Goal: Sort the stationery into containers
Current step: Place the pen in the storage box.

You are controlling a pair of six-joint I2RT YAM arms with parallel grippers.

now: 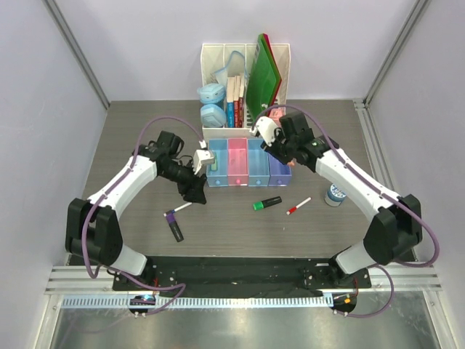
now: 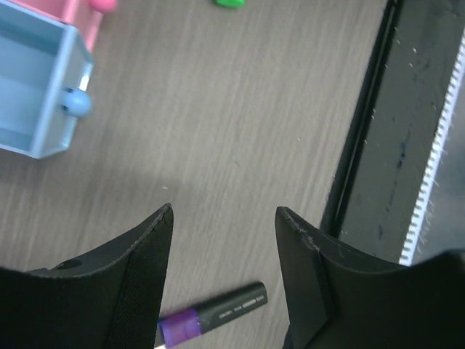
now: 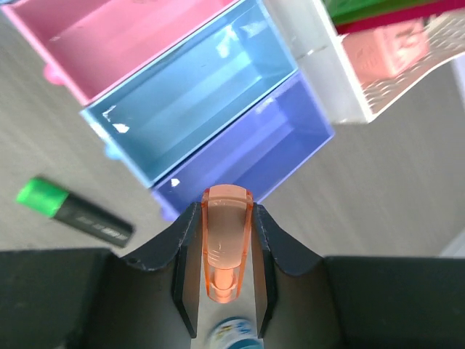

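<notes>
Unsorted on the surface: purple-ended marker, green-ended marker, red-capped pen, blue-lidded pot. Left end effector hangs released and empty above the purple-ended marker. Beyond, right end effector clasps an orange piece at the purple tray's near end. All but one of the trays in view look empty, so nearly all the sorting seems left.

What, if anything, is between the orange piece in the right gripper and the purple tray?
Nothing visible. The right gripper holds the orange piece right at one short end of the purple tray, whose top is open, with no item seen inside. The light blue tray sits alongside, not in the path.
</notes>
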